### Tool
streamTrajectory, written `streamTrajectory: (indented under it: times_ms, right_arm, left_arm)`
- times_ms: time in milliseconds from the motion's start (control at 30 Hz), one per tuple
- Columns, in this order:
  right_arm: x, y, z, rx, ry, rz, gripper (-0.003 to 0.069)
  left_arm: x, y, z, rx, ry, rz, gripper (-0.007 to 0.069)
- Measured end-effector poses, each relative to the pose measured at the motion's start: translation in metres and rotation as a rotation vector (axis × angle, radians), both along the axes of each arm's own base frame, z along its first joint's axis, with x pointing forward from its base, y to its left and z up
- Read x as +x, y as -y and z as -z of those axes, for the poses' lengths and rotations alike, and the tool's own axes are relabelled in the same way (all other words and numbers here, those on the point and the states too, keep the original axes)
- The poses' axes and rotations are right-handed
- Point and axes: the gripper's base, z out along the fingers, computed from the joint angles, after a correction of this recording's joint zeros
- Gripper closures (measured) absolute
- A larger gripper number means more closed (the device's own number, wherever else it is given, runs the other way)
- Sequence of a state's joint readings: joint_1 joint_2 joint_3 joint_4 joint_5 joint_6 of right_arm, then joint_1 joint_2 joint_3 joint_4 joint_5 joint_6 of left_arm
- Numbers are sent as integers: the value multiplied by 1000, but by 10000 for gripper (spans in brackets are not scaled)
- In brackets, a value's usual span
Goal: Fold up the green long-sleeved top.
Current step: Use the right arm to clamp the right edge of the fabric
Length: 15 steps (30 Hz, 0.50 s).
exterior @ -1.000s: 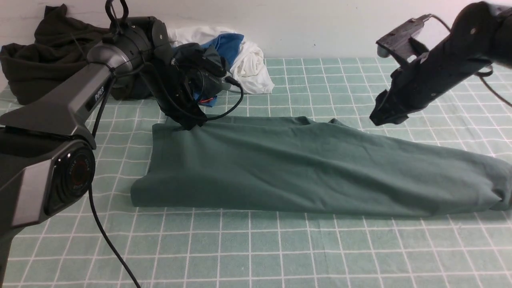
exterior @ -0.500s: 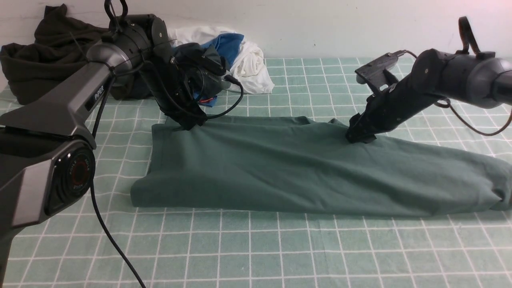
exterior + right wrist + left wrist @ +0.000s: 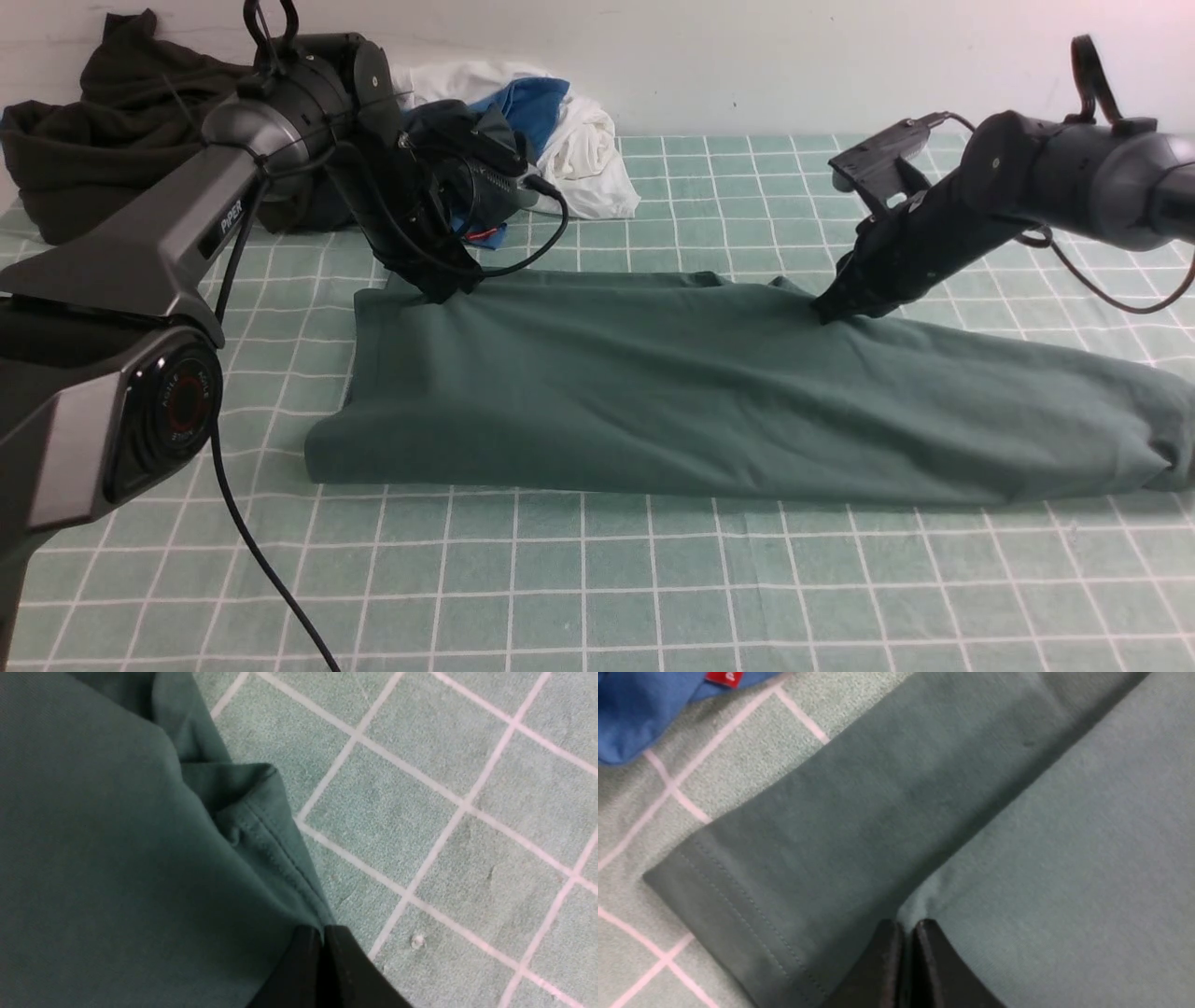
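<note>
The green long-sleeved top (image 3: pixel 709 392) lies folded lengthwise as a long band across the checked tablecloth, running from left of centre to the right edge. My left gripper (image 3: pixel 446 291) is shut on a pinch of its fabric at the far left corner; in the left wrist view the closed tips (image 3: pixel 908 926) hold a small pucker of the top (image 3: pixel 1017 858) beside a stitched hem. My right gripper (image 3: pixel 826 315) is shut on the top's far edge at centre right; in the right wrist view its tips (image 3: pixel 323 931) clamp a seamed edge of the top (image 3: pixel 117 868).
A dark olive-black garment (image 3: pixel 103 140) is heaped at the back left. A pile of white, blue and dark clothes (image 3: pixel 551 121) sits behind the left arm. The checked tablecloth (image 3: pixel 653 579) stretches in front of the top. A wall stands behind the table.
My right arm came down from above the table to the top's far edge, and its gripper closed on the fabric. The left arm stayed still.
</note>
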<state>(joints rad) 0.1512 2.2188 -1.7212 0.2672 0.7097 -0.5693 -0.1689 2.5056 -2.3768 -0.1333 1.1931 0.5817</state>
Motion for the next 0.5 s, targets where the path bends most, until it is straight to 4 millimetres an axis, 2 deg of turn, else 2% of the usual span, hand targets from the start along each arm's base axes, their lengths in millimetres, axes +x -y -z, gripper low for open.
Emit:
streamTrajectory:
  times_ms: [300,500]
  right_arm:
    - [10,22,-15,46,50,139,667]
    - [12,23,-17,43,72,141,667]
  left_arm:
    - [10,4,-31,-47,147,-15,618]
    - [17,5,-28,-57,209,-25,618]
